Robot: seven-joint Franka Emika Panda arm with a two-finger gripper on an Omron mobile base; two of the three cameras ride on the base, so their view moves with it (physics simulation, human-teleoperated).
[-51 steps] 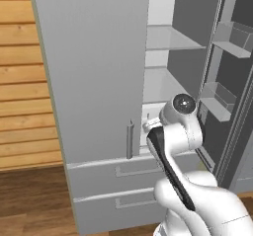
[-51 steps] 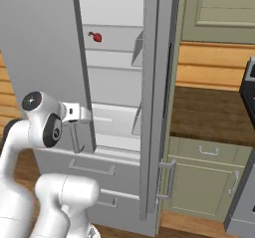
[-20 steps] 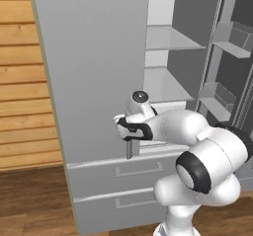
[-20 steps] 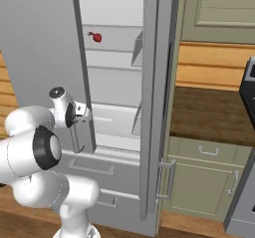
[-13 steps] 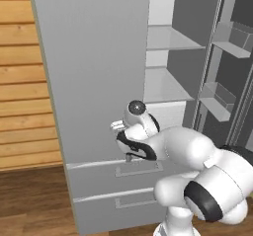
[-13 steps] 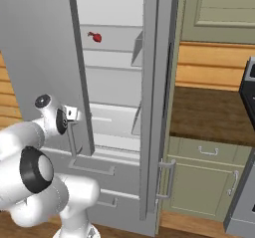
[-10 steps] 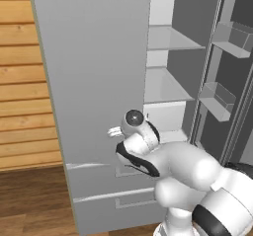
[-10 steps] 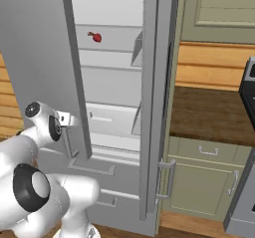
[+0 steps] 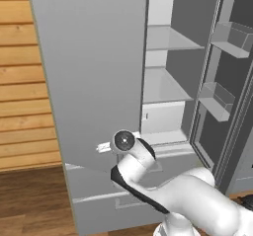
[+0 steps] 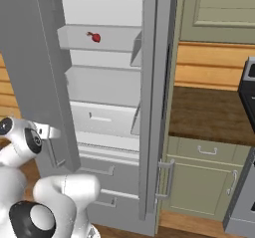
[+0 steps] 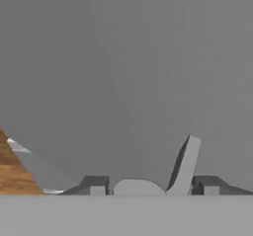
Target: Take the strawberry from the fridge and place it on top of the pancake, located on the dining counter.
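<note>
The fridge (image 9: 89, 72) stands with both upper doors swung out. My gripper (image 9: 105, 147) is at the lower edge of the left door (image 10: 30, 58). In the right base view the gripper (image 10: 50, 131) sits just above the door's bar handle (image 10: 52, 155). In the hand view the grey handle (image 11: 184, 163) stands between the two finger tips, close against the right one, and the jaws look open around it. The strawberry (image 10: 94, 37) lies on an upper white shelf inside. The pancake and the dining counter are out of view.
The right fridge door (image 9: 232, 82) hangs open with bins (image 9: 220, 97) on its inside. Two lower drawers (image 10: 99, 170) sit under the shelves. A wooden wall (image 9: 20, 82) is at the left. Green cabinets (image 10: 204, 182) under a dark worktop (image 10: 209, 112) flank the fridge's right.
The left fridge door has swung further outward. My gripper has travelled left with its handle, and the arm has folded lower and closer to the base.
</note>
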